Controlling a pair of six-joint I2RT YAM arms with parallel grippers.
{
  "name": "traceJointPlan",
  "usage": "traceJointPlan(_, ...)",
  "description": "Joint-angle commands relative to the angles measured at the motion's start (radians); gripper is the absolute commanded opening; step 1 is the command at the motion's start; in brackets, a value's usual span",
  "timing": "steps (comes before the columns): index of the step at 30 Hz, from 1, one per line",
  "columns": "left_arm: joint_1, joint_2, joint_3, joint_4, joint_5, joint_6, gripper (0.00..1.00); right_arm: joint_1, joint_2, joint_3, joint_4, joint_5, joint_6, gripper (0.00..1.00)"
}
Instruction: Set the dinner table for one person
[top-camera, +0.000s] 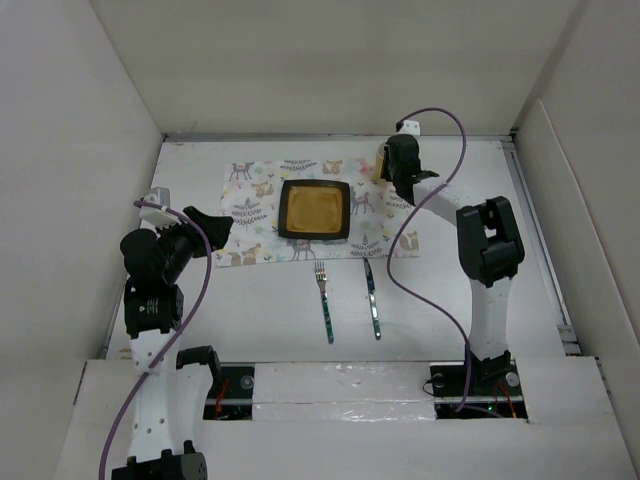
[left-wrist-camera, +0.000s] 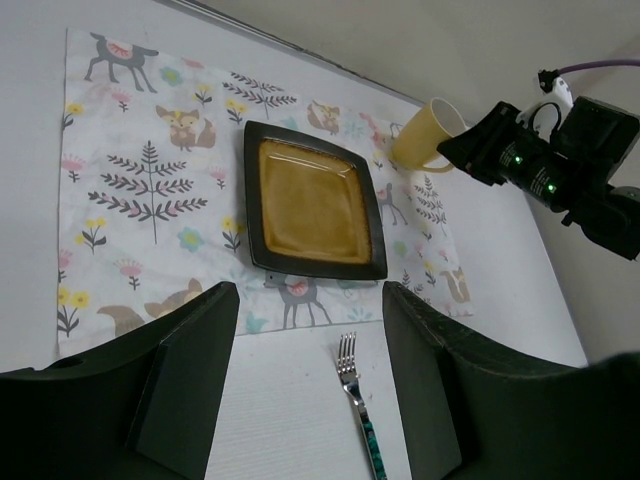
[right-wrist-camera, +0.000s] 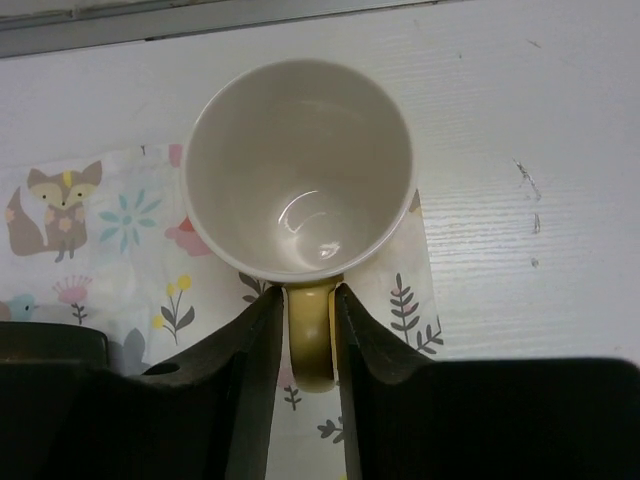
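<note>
White panels (top-camera: 330, 70) wall the surface (top-camera: 260, 310), which runs from the arm bases to the far wall and carries everything. Nearest the bases, a fork (top-camera: 324, 305) and a knife (top-camera: 372, 300) lie side by side on bare surface, just short of the printed mat (top-camera: 255, 215). A dark square plate (top-camera: 315, 210) with an amber centre sits on the mat. The left hand (left-wrist-camera: 310, 300) hangs over the mat's left edge with its jaws wide apart and nothing between them.

At the mat's far right corner stands the mug (right-wrist-camera: 300, 170), mouth up and empty. The right hand (right-wrist-camera: 310, 300) has its fingers (right-wrist-camera: 250, 380) against both sides of the handle (right-wrist-camera: 310, 350) but its jaws are opening, so it is letting go of the handle.

The step in hand looks like placing the mug. Its base is hidden from above, so I cannot tell whether it sits fully down. To do this well:

- Settle the base flat before letting go. It seems to straddle the mat's corner and could rock on the cloth edge.
- Part the jaws evenly, so neither finger nudges the handle and turns the mug.
- Draw back along the line of the handle, then rise.
- Keep the left hand out of the way.
</note>
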Motion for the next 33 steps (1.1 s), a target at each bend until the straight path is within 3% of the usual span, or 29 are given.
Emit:
traceJointPlan(1, 0.005, -0.014, -0.005, 0.052, 0.017, 0.002, 0.56, 0.005, -0.062, 0.014, 0.08, 0.038, 0.005, 0.36)
traceJointPlan(4, 0.005, -0.021, -0.001, 0.046, 0.002, 0.005, 0.56, 0.005, -0.071, 0.004, 0.057, 0.041, 0.006, 0.44)
traceJointPlan(6, 0.005, -0.021, -0.005, 0.049, 0.012, 0.004, 0.56, 0.005, -0.084, -0.01, 0.045, 0.029, 0.011, 0.59)
traceJointPlan(7, 0.005, -0.021, -0.007, 0.049, 0.012, 0.004, 0.56, 0.005, -0.094, -0.012, 0.045, 0.029, 0.011, 0.59)
traceJointPlan(8, 0.005, -0.031, -0.008, 0.054, 0.006, 0.002, 0.56, 0.005, -0.103, -0.013, 0.031, 0.021, 0.014, 0.66)
traceJointPlan(15, 0.005, -0.041, -0.012, 0.065, 0.02, -0.001, 0.56, 0.036, -0.353, -0.129, -0.03, 0.037, 0.041, 0.68)
traceJointPlan(17, 0.005, -0.032, -0.007, 0.059, 0.026, 0.001, 0.54, 0.053, -0.48, -0.211, -0.03, 0.017, 0.093, 0.49)
traceJointPlan(19, 0.005, -0.043, -0.013, 0.072, 0.038, -0.002, 0.51, 0.102, -0.566, -0.399, 0.019, -0.015, 0.136, 0.22)
traceJointPlan(20, 0.005, -0.046, -0.015, 0.074, 0.043, -0.004, 0.46, 0.125, -0.644, -0.465, 0.051, -0.038, 0.136, 0.0)
traceJointPlan(22, 0.005, -0.032, -0.012, 0.069, 0.046, 0.001, 0.33, 0.221, -0.707, -0.649, 0.073, -0.048, 0.153, 0.0)
traceJointPlan(23, 0.005, -0.026, -0.01, 0.071, 0.058, 0.001, 0.16, 0.258, -0.735, -0.701, 0.068, -0.028, 0.165, 0.0)
traceJointPlan(24, 0.005, -0.022, -0.011, 0.077, 0.069, 0.001, 0.05, 0.298, -0.779, -0.749, 0.053, -0.008, 0.181, 0.0)
traceJointPlan(26, 0.005, -0.032, -0.018, 0.092, 0.086, -0.012, 0.0, 0.393, -0.816, -0.857, -0.039, 0.041, 0.224, 0.0)
traceJointPlan(28, 0.005, -0.026, -0.015, 0.089, 0.085, -0.012, 0.0, 0.448, -0.864, -0.921, -0.111, 0.049, 0.279, 0.08)
traceJointPlan(30, 0.005, -0.021, -0.013, 0.088, 0.088, -0.01, 0.0, 0.516, -0.885, -0.953, -0.2, 0.054, 0.328, 0.33)
traceJointPlan(32, 0.005, -0.032, -0.016, 0.091, 0.088, -0.012, 0.1, 0.571, -0.907, -0.978, -0.234, 0.021, 0.36, 0.53)
traceJointPlan(33, 0.005, -0.032, -0.016, 0.089, 0.086, -0.013, 0.12, 0.588, -0.905, -0.981, -0.245, 0.026, 0.373, 0.56)
